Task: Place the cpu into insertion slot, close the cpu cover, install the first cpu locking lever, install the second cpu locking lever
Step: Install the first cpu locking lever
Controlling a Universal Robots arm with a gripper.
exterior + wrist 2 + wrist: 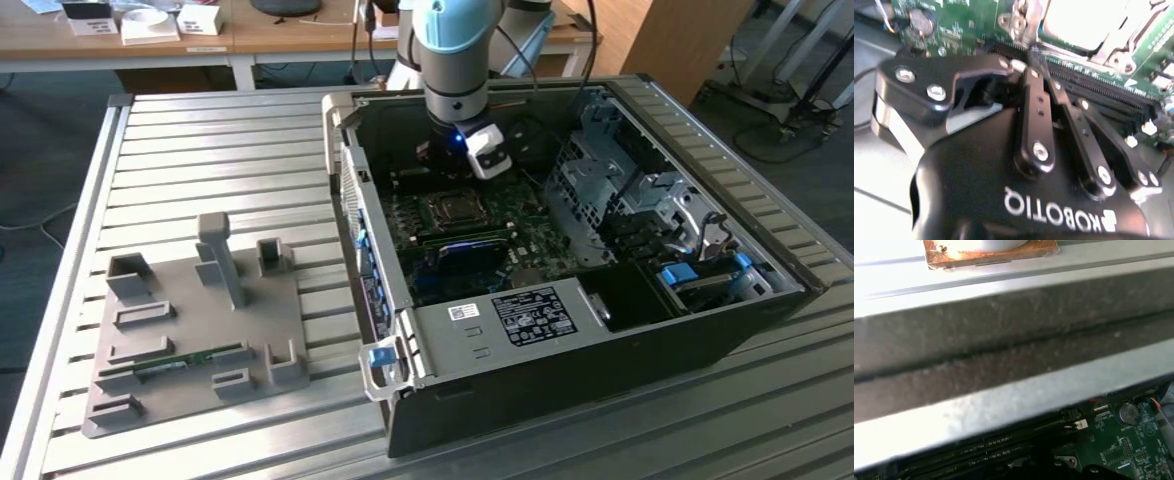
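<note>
The gripper's point(1018, 65) black body lies closest in the second wrist view, its linkages running forward to fingers point(1004, 64) whose tips are drawn together with no clear gap. They meet right at a thin silvery lever point(1036, 54) at the edge of the insertion slot, though I cannot tell whether that lever is pinched between them. Just beyond, the cpu point(1079, 20) sits in the slot, its bright metal top framed by the cpu cover point(1106, 50), which appears to lie down flat around it. Long black memory slots point(1104, 95) run beside the socket on the green motherboard point(954, 20), and a coin battery point(921, 20) lies off to one side.

In the exterior view the arm point(454, 40) reaches down into the open computer case point(574, 380), the gripper point(451, 172) low over the board just behind the insertion slot point(450, 210). The case lies on its side on a slatted metal bench point(200, 140). On the exterior view's left, well apart from the case, a grey fixture plate point(174, 320) rests on the bench — a green memory stick point(174, 362) is seated in it.

In the first wrist view the case's grey wall point(1004, 365) stands in front of the motherboard point(1124, 445).
</note>
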